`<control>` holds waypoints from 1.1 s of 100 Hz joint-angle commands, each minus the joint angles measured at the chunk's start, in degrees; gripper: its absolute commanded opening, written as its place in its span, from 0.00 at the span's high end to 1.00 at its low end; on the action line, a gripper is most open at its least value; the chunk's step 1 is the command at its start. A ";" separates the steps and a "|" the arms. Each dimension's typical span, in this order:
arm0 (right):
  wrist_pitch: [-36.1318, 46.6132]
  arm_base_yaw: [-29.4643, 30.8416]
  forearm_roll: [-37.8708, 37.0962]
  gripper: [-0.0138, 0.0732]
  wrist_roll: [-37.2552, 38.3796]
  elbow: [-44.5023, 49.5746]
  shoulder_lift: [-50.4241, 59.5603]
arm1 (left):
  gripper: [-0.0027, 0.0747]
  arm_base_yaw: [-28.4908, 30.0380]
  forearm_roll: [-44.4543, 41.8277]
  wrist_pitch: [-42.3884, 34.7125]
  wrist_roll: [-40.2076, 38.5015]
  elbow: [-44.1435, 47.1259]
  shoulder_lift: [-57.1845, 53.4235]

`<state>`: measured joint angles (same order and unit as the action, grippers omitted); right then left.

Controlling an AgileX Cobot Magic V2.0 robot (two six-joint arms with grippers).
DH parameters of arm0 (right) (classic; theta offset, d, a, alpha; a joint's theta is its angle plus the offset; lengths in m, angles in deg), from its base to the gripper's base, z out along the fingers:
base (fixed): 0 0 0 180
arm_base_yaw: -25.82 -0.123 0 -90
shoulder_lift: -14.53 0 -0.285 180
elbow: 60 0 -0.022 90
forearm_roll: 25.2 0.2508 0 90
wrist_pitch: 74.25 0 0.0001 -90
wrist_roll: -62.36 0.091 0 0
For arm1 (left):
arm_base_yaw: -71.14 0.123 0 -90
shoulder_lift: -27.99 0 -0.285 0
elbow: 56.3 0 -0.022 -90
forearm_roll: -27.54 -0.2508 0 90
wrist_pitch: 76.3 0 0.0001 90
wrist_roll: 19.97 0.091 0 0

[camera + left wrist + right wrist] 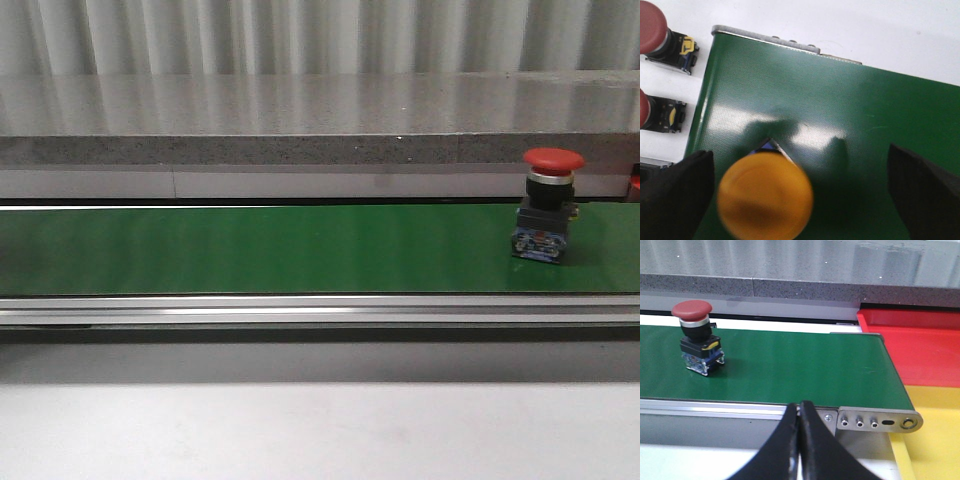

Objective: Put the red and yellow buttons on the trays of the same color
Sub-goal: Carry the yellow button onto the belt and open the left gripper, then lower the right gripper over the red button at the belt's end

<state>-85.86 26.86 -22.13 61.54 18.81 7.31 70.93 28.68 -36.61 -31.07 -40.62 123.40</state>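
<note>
Red button point(551, 203): standing upright on the green belt point(260, 250), toward the robot's right end of it, mushroom cap up, blue base down. Nothing is touching it.

Yellow button point(765, 195): sitting on the belt near its other end, seen cap-on from the left wrist camera, blurred. It is lying between the fingers of the left gripper point(800, 200), nearer one finger than the other and touching neither.

Left gripper: fingers standing wide apart, holding nothing.

Right gripper point(800, 440): fingers pressed together, holding nothing, hovering just off the belt's near rail.

Red tray point(915, 347) and yellow tray point(935, 440): lying side by side just past the belt's right end, both showing bare.

Spare red buttons point(662, 40): two lying off the belt on the white table.

Step in hand, as judged: picking the yellow button with the left arm. Advice: keep the fingers apart, come over the cap, and close on the black collar or body rather than the rounded cap, which is likely to slip. Keep it upright, then carry it across to the yellow tray.
</note>
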 commanded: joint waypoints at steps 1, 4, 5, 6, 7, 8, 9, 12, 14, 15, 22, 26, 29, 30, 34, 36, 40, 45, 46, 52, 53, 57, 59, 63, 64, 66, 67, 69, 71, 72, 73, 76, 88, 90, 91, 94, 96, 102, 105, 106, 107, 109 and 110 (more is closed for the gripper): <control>4.88 0.12 -0.60 0.92 -0.17 0.05 0.95 | 0.08 -0.26 0.68 -1.37 0.71 -1.73 -3.10; 4.88 0.12 -0.60 0.92 -0.17 0.05 0.95 | 0.09 -0.36 0.68 -1.37 0.79 -1.73 -3.62; 4.88 0.12 -0.60 0.92 -0.17 0.05 0.95 | 0.09 -0.36 0.68 -1.37 0.92 -1.73 -3.75; 4.88 0.12 -0.60 0.92 -0.17 0.05 0.95 | 0.10 -0.36 0.81 -1.37 1.11 -1.73 -4.04; 4.88 0.12 -0.60 0.92 -0.17 0.05 0.95 | 0.10 -0.36 0.95 -1.37 1.12 -1.73 -4.17; 4.88 0.12 -0.60 0.92 -0.17 0.05 0.95 | 0.10 -0.36 1.11 -1.37 1.34 -1.73 -4.46; 4.88 0.12 -0.66 0.92 -0.26 0.05 0.95 | 0.11 -0.36 1.12 -1.37 1.42 -1.73 -4.62; 4.88 0.12 -0.91 0.92 -0.55 0.05 0.95 | 0.11 -0.36 1.37 -1.37 1.58 -1.73 -5.31; 4.88 0.12 -1.60 0.92 -1.07 0.05 0.95 | 0.12 -0.36 1.37 -1.37 1.58 -1.73 -5.83; 4.88 0.12 -1.60 0.92 -1.07 0.05 0.95 | 0.12 -0.36 1.37 -1.37 1.71 -1.73 -6.23; 4.88 0.12 -3.07 0.92 -2.10 0.05 0.95 | 0.14 -0.36 1.37 -1.37 1.70 -1.73 -8.48; 4.88 0.12 -3.07 0.92 -2.10 0.05 0.95 | 0.14 -0.36 1.37 -1.37 1.99 -1.73 -9.87; 4.88 0.12 -3.07 0.92 -2.10 0.05 0.95 | 0.14 -0.36 1.50 -1.37 2.25 -1.73 -11.40; 4.88 0.12 -3.07 0.92 -2.10 0.05 0.95 | 0.14 -0.36 1.50 -1.37 2.39 -1.73 -11.72; 4.88 0.12 -3.07 0.92 -2.10 0.05 0.95 | 0.14 -0.36 1.74 -1.37 2.75 -1.73 -13.81; 4.88 0.12 -3.07 0.92 -2.10 0.05 0.95 | 0.14 -0.36 1.74 -1.37 2.90 -1.73 -14.92; 4.88 0.12 -3.07 0.92 -2.10 0.05 0.95 | 0.14 -0.36 1.79 -1.37 3.04 -1.73 -16.80; 4.88 0.12 -3.07 0.92 -2.10 0.05 0.95 | 0.14 -0.36 1.79 -1.37 3.16 -1.73 -19.54; 4.88 0.12 -3.07 0.92 -2.10 0.05 0.95 | 0.14 -0.36 1.79 -1.37 3.27 -1.60 -20.33; 4.88 0.12 -3.07 0.92 -2.10 0.05 0.95 | 0.14 -0.36 1.79 -1.48 4.49 -1.17 -23.55; 4.88 0.12 -3.07 0.92 -2.10 0.05 0.95 | 0.14 -0.36 1.79 -1.48 4.80 -0.94 -24.40; 4.88 0.12 -3.07 0.92 -2.10 0.05 0.95 | 0.14 -0.36 1.89 -1.48 5.19 -0.31 -26.96; 5.36 0.12 -3.07 0.92 -2.11 0.05 0.95 | 0.14 -0.36 2.01 -1.80 5.34 0.19 -27.84; 6.40 0.12 -3.07 0.92 -2.11 0.05 0.95 | 0.14 -0.36 2.44 -2.59 5.92 1.42 -30.59; 6.67 0.12 -3.07 0.92 -2.11 0.05 0.95 | 0.14 -0.36 2.74 -2.75 6.14 1.66 -31.49; 7.65 0.12 -3.07 0.92 -2.11 0.05 0.95 | 0.14 -0.36 2.89 -3.31 6.12 2.41 -32.38; 8.38 0.12 -3.07 0.92 -2.11 0.05 0.95 | 0.15 -0.36 3.02 -3.54 6.12 2.91 -33.28; 9.54 0.12 -3.07 0.92 -2.04 0.05 0.95 | 0.15 -0.36 3.01 -4.16 6.12 3.71 -34.65; 10.68 0.12 -3.07 0.92 -1.96 0.05 0.95 | 0.17 -0.36 3.04 -4.77 6.12 4.27 -36.02; 11.07 0.12 -3.07 0.92 -1.92 0.00 0.95 | 0.18 -0.36 3.15 -5.09 6.12 4.84 -36.47; 11.60 0.12 -3.07 0.92 -1.77 -0.07 0.95 | 0.18 -0.36 3.14 -5.30 6.12 5.13 -36.92; 12.59 0.12 -2.60 0.92 -1.40 -0.32 0.95 | 0.21 -0.36 3.14 -5.94 6.12 6.68 -38.99; 9.74 0.12 -0.26 0.92 0.09 -4.94 0.67 | 0.44 -0.36 3.14 -6.57 6.12 11.71 -45.95; 8.17 0.12 0.13 0.92 0.09 -5.77 0.38 | 0.47 -0.36 3.14 -6.57 6.12 12.61 -47.05; 6.95 0.12 0.37 0.92 0.09 -6.67 0.26 | 0.51 -0.36 3.14 -6.57 6.12 12.90 -47.42; 4.17 0.12 1.03 0.92 0.09 -8.60 -0.47 | 0.58 -0.36 3.14 -6.69 6.12 14.05 -48.84; 1.98 0.12 1.59 0.92 0.09 -10.17 -1.17 | 0.64 -0.36 3.14 -6.91 6.12 14.87 -49.85; -4.37 0.12 2.46 0.92 0.09 -15.52 -4.27 | 0.82 -0.36 3.26 -7.73 6.12 17.11 -52.49; -8.37 0.12 2.79 0.92 0.09 -18.04 -6.10 | 0.90 -0.36 3.26 -8.23 6.12 17.88 -53.47; -9.15 0.12 2.79 0.92 0.09 -18.69 -6.61 | 0.92 -0.36 3.26 -8.35 6.12 18.06 -53.91; -9.92 0.12 2.79 0.92 0.09 -20.00 -7.63 | 0.96 -0.36 3.26 -8.50 6.12 18.40 -54.11; -12.25 0.12 2.79 0.92 0.09 -22.00 -9.27 | 0.99 -0.36 3.26 -8.63 6.12 18.82 -54.64; -13.85 0.12 2.79 0.92 0.09 -22.66 -9.84 | 0.99 -0.36 3.26 -8.64 6.12 18.96 -54.80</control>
<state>-94.24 26.86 -20.26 61.46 4.67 3.59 70.93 31.08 -39.53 -25.18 -21.96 70.78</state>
